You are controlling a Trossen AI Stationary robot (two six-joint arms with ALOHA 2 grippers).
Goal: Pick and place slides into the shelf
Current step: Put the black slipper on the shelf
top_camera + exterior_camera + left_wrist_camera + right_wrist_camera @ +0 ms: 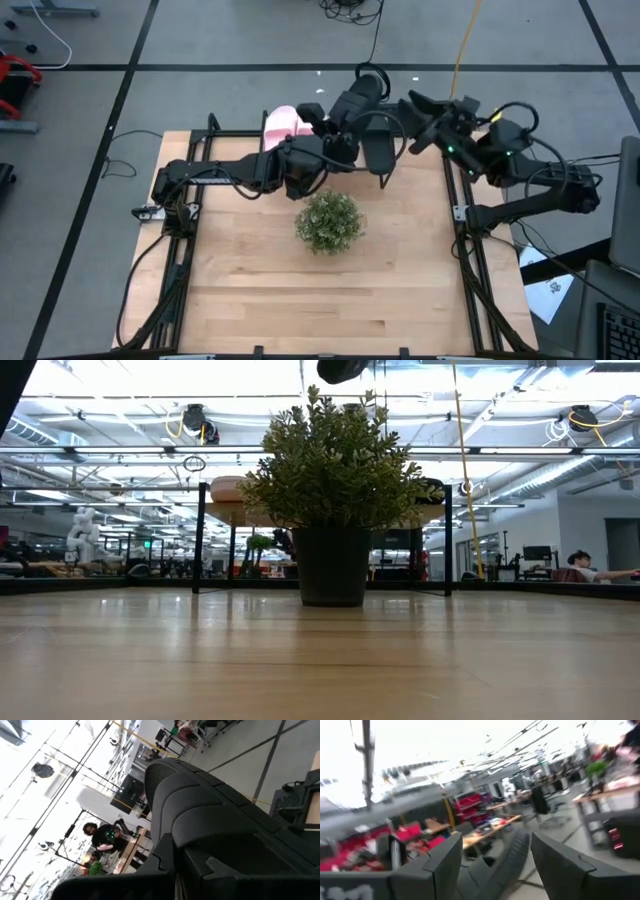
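Note:
My left gripper (348, 112) is raised over the far middle of the table and is shut on a matte black slide (210, 815), which fills the left wrist view. The pale pink pair (283, 125) lies on the shelf's (250, 515) left end. Another black slide (378, 145) lies under the arms; whether it rests on the shelf I cannot tell. My right gripper (422, 106) is at the far right, open. A dark ribbed slide edge (512, 855) shows between and beyond its fingers; whether they touch it I cannot tell. My left gripper holds the black slide at one end (175, 845), where the slide meets the fingers (162, 857). The slide and the gripper body hide the place of contact. The slide stands up and away from the gripper, lifted clear of table and shelf.
A bushy green plant in a dark pot (328, 222) stands mid-table, in front of the shelf in the low view (335, 470). The shelf's thin black legs (199, 540) stand at the far side. People sit at desks in the room beyond.

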